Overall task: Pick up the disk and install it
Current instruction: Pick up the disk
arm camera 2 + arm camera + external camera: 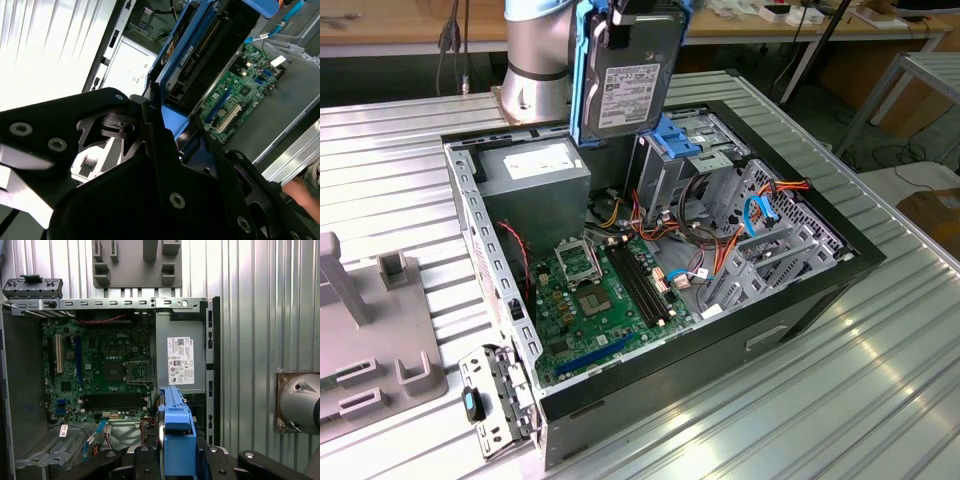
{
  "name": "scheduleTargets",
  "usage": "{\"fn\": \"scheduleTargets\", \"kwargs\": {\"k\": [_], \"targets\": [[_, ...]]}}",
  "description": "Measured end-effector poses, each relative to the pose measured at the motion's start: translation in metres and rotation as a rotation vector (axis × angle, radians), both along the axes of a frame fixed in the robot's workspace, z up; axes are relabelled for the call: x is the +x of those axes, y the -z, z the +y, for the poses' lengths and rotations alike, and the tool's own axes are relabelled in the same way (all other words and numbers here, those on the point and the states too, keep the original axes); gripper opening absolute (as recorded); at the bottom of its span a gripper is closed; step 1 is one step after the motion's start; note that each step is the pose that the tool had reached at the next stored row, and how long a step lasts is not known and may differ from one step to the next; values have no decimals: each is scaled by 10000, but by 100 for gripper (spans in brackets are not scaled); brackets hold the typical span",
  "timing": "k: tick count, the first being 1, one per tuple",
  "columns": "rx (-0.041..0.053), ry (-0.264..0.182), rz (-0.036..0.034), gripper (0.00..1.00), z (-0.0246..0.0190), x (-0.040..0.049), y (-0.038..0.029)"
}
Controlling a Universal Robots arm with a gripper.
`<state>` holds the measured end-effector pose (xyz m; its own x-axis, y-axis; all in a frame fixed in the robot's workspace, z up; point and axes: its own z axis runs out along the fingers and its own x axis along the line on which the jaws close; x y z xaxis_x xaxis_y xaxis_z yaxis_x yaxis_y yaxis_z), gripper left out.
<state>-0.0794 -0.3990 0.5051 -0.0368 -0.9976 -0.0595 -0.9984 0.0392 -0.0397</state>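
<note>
At the exterior view's top centre, the claw (618,30) is clamped on the disk (628,85), which hangs upright directly beneath it, long axis vertical, above the open computer case (800,310), with the drive cage (682,150) just lower-right.

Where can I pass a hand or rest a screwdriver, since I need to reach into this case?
Bare ribbed table lies at the exterior view's right of the case, and at its left, behind the grey fixture. Crowded: cables between motherboard and drive cage, with the disk hanging near the cage.
</note>
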Motion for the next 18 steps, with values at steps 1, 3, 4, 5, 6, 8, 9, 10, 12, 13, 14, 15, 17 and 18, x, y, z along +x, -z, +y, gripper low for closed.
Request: {"fn": "scheduleTargets", "kwargs": {"k": [1,3,4,5,6,8,9,10,12,13,14,15,17,18], "targets": [[3,23,-2,37,-65,0,4],[0,43,0,37,-132,0,4],[2,58,-1,37,-185,-1,5],[1,78,-1,37,-255,0,6],[2,92,-1,37,-304,0,6],[2,101,-1,37,-343,0,7],[1,103,-1,37,-357,0,6],[1,104,-1,37,-369,0,6],[2,109,-2,37,-394,-1,7],[2,109,-2,37,-394,-1,7],[1,108,-1,37,-394,0,6],[1,108,-1,37,-395,0,6],[2,108,-1,37,-397,0,6],[1,105,-1,37,-408,0,6]]}}
